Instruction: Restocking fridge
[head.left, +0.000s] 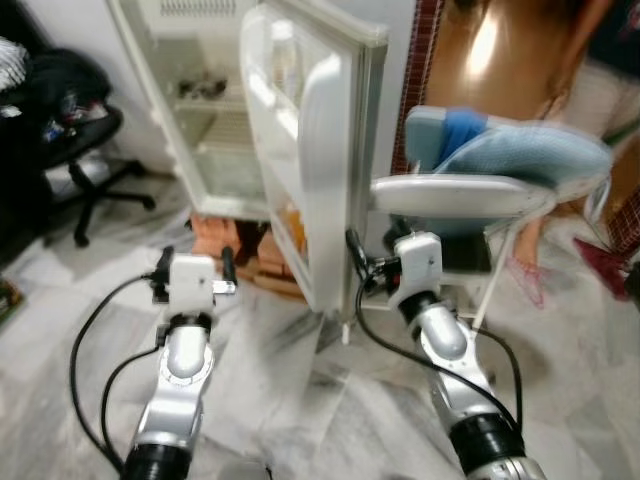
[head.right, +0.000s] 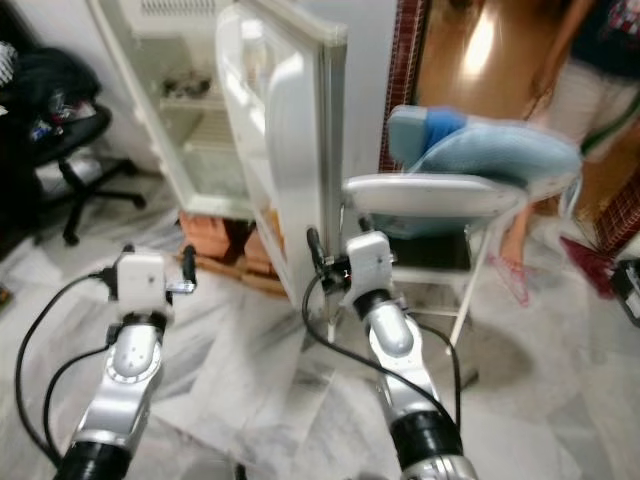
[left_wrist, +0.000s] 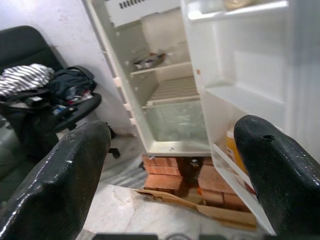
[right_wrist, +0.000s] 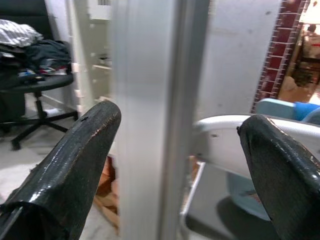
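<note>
The small white fridge (head.left: 215, 120) stands open on a base of red bricks (head.left: 225, 238). Its door (head.left: 320, 150) swings out toward me, edge-on. A dark item (left_wrist: 147, 61) lies on an inner shelf, and an orange item (left_wrist: 231, 145) sits low in the door rack. A clear bottle (head.left: 283, 55) stands in the door's top rack. My left gripper (head.left: 196, 265) is open and empty, low in front of the fridge. My right gripper (right_wrist: 175, 165) is open too, close to the door's outer edge, holding nothing.
A white chair (head.left: 460, 195) carrying a blue cushion (head.left: 520, 150) stands just right of the door. A black office chair (head.left: 80, 140) piled with clothes is at the left. A person (head.left: 600, 80) stands at the far right. The floor is pale marble (head.left: 300, 400).
</note>
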